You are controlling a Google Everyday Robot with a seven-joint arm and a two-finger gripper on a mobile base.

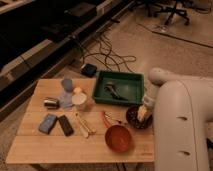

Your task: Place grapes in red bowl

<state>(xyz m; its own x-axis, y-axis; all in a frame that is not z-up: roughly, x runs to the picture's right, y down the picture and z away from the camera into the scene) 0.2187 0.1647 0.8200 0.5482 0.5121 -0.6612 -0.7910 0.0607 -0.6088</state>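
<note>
The red bowl [118, 138] is round and orange-red, and stands near the front edge of the wooden table [35, 145], right of centre. It looks empty. My gripper [142, 113] reaches down from my big white arm [177, 125] at the right. It is over or inside a dark maroon bowl [133, 118] just behind and to the right of the red bowl. The grapes do not show clearly; anything in the dark bowl is hidden by the gripper.
A green tray [131, 80] with a dark object [112, 90] stands at the back right. To the left are a blue cup [67, 83], a white cup [79, 99], a metal can [51, 102], a blue sponge [48, 122] and a black block [65, 125]. Yellow sticks [84, 125] lie mid-table. Cables [107, 55] lie on the floor behind.
</note>
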